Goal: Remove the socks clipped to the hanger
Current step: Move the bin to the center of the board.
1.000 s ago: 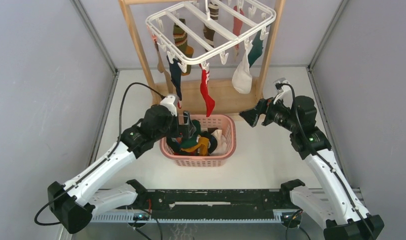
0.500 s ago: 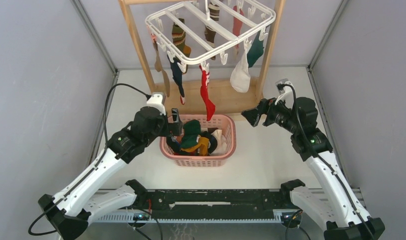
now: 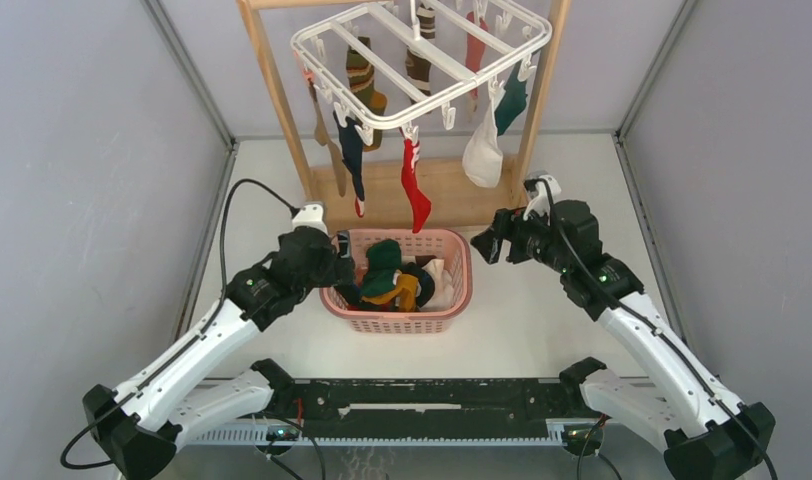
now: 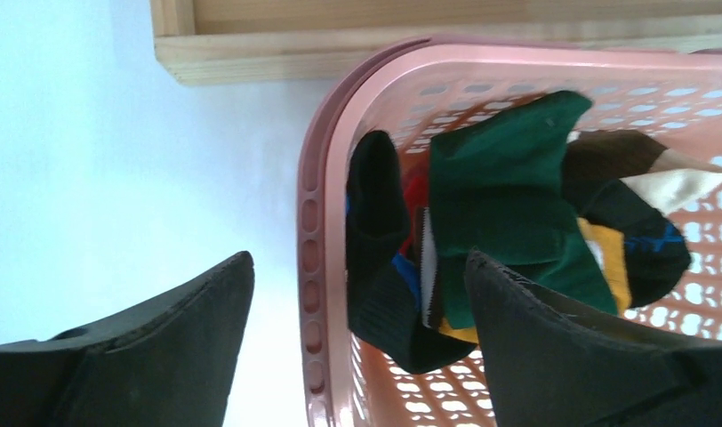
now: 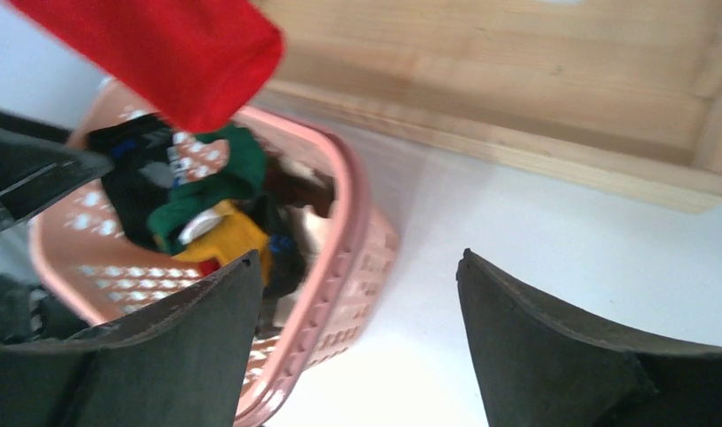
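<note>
The white hanger [image 3: 382,118] hangs from the wooden rack with socks clipped under it: a navy one [image 3: 354,160], a red one [image 3: 414,190], a white one [image 3: 483,155], a teal one [image 3: 512,100] and striped ones further back. My left gripper [image 3: 344,250] [image 4: 357,258] is open and empty, straddling the left rim of the pink basket [image 4: 315,222]. My right gripper [image 3: 479,245] [image 5: 359,258] is open and empty just off the basket's right rim [image 5: 353,205]. The red sock's toe [image 5: 171,44] hangs above and left of it.
The pink basket [image 3: 462,290] holds several loose socks, a green one [image 3: 384,265] [image 4: 500,187] on top. The wooden rack's base board [image 3: 452,195] [image 5: 517,98] lies right behind the basket, with its posts at either side. Grey walls enclose the table.
My left gripper has drawn back from over the basket to its left rim, leaving the green sock on the pile. My right arm has moved down toward the basket. Both jaws narrowed slightly.
</note>
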Controlling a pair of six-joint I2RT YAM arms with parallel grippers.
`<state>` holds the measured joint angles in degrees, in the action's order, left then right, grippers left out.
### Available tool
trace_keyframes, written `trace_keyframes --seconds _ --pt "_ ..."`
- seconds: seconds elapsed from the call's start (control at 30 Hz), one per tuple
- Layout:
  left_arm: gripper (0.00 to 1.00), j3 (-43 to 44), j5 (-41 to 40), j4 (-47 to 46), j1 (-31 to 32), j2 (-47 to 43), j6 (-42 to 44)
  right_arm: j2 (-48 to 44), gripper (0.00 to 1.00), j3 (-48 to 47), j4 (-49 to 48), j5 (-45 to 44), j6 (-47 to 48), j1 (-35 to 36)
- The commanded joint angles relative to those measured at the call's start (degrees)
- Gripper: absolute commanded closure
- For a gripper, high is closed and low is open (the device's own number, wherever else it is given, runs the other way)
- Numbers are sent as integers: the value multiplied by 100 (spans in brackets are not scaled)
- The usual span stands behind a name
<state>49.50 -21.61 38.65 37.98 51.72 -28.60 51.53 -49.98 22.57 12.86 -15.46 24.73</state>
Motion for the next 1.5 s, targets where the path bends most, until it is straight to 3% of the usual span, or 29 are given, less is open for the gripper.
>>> trace_keyframes --seconds 0.0,0.1,0.33,0.53,0.73,0.83,1.07,1.47 --pt "3 -361 -535 -284 -35 -322 -318 -159 11 363 -284 -1330 -143 49" --pt "0 -498 -801 -457 -42 -479 -627 -370 1 835 -767 -1628 -85 -107" --pt "0 -1071 -1950 -1156 -74 -389 -763 -786 0 1872 -1923 -1996 95 -778" --pt "0 -1789 -2568 -2294 -97 -609 -504 -973 0 2424 -2757 -2728 171 -1010" --pt "0 -2690 -2972 -4241 -214 -885 1015 -971 1 3098 -3679 -3485 230 -1269" --pt "0 -2973 -2903 -4794 -532 -915 1343 -865 0 3463 -4261 -3559 285 -1453" --pt "0 -3015 -2338 -5028 -1427 -1034 1599 -329 0 3942 -5478 -3430 255 -2036" --pt "0 -2747 -655 -5122 -1545 -1198 1774 501 0 3899 -6235 -3238 211 -2183"
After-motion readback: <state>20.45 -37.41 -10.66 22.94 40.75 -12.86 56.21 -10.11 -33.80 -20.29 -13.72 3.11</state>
